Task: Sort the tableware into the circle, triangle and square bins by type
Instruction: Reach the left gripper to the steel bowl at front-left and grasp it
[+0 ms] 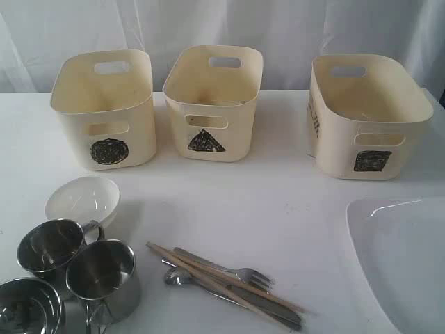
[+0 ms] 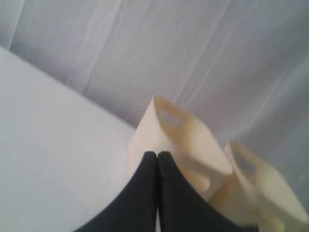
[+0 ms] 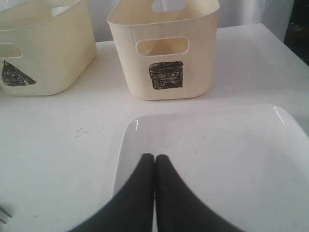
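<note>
Tableware on near worktop (image 1: 278, 202), bins (image 1: 236, 132) far.
Mugs (image 1: 104, 278), bowl (image 1: 82, 198) near left; cutlery (image 1: 229, 278) middle; plate (image 1: 403, 264) near right, under right claw (image 3: 154, 158); left claw (image 2: 157, 155) likewise pressed together, empty.

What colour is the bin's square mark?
Black; the square mark shows best in the right wrist view.

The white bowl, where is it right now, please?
On the left of the exterior view, the bowl lies between the circle bin and the steel mugs.

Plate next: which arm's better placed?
Right: the right gripper, shut, points at the plate, with the square bin just beyond. The left gripper faces only bins.
</note>
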`<state>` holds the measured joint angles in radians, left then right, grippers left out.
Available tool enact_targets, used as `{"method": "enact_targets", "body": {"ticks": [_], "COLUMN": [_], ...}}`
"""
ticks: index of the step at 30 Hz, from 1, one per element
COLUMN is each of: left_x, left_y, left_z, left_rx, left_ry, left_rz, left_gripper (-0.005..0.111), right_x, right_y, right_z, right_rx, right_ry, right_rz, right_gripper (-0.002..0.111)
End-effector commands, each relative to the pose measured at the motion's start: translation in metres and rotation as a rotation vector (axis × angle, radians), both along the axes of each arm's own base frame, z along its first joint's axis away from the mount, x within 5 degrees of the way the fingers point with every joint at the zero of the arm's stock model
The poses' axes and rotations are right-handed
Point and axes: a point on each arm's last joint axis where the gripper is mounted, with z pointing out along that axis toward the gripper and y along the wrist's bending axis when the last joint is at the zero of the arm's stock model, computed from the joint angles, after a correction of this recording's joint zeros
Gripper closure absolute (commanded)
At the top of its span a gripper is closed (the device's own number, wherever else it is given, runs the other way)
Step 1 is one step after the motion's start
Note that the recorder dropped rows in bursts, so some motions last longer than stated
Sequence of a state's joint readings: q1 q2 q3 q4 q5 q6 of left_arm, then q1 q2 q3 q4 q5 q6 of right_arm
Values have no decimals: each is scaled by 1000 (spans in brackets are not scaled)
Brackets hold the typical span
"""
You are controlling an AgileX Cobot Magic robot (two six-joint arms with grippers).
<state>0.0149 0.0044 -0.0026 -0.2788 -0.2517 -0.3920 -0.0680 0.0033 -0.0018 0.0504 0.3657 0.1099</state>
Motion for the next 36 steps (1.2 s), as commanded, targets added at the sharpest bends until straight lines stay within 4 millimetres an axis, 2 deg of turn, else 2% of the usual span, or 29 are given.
{"method": "enact_targets", "body": {"ticks": [1,2,4,6,8,10,11,13,15,17,20,25,30,33,35,36], "left_x": [-6,-7,-6,-3,8,28,42,73,98,113,125,117,111,106,101,97], "left_y": [21,27,34,33,24,8,-2,-17,-23,-24,-23,-24,-19,-19,-20,-21], "left_z": [20,23,36,65,106,143,158,164,161,155,136,109,75,56,44,36], "left_rx": [-229,-336,-326,-248,-123,90,250,494,591,624,612,494,551,546,520,510], "left_ry": [-268,-282,-301,-335,-308,-161,-36,286,585,801,1039,1273,1345,1383,1410,1427], "left_rz": [184,230,315,323,247,105,7,-226,-420,-544,-659,-737,-746,-760,-776,-783], "left_gripper": [107,107,107,107,107,107,107,107,107,107,107,107,105,90,73,61], "right_x": [0,0,0,0,0,0,0,0,0,0,0,0,0,0,0,0], "right_y": [0,0,0,0,0,0,0,0,0,0,0,0,0,0,0,0], "right_z": [1,1,1,1,1,1,1,1,1,1,1,1,1,1,1,1], "right_rx": [-1,-1,-1,-1,-1,-1,-1,-1,-1,-1,-1,-1,-1,-1,-1,-1], "right_ry": [-14,-14,-14,-14,-14,-14,-14,-14,-14,-14,-14,-14,-14,-14,-14,-14], "right_rz": [0,0,0,0,0,0,0,0,0,0,0,0,0,0,0,0], "right_gripper": [108,108,108,108,108,108,108,108,108,108,108,108,108,108,108,108]}}
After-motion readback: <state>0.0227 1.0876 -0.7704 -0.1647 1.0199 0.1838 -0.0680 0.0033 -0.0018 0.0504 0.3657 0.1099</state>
